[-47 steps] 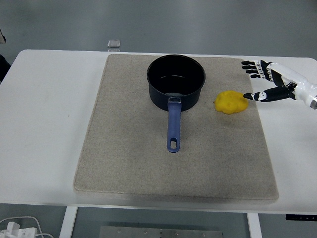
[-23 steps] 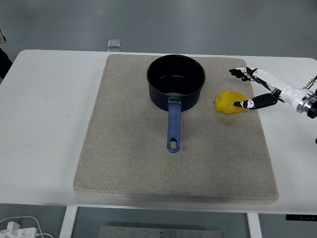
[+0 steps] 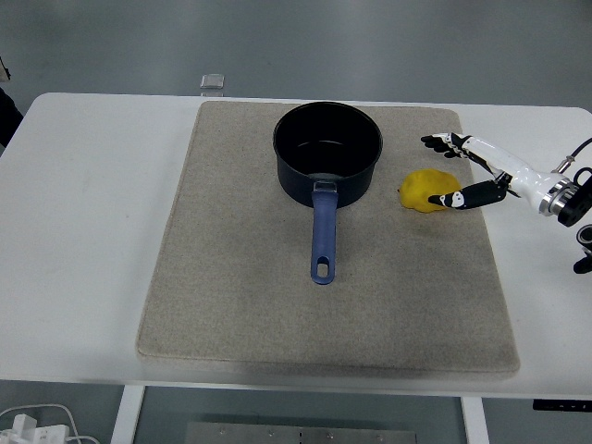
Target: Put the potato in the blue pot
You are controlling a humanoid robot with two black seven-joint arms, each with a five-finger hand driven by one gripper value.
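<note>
closer now, right hand [image 3: 467, 171] spreads around the potato [image 3: 427, 191], thumb touching it, beside the pot [image 3: 327, 153].

White table [image 3: 83, 231] carries a beige mat [image 3: 231, 305] across its middle — small clear square object [image 3: 213, 81] beyond the far edge, white cables [image 3: 37, 424] at bottom-left below the table.

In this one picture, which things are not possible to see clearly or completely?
- Left hand: not in the head view at all.
- Right arm: cut off by the picture's right edge.
- Contact between right hand and potato: the thumb tip overlaps the potato; real touch cannot be told.
- Blue pot near inner wall: hidden by its own rim.
- Small object at the table's far edge: too small to identify.
</note>
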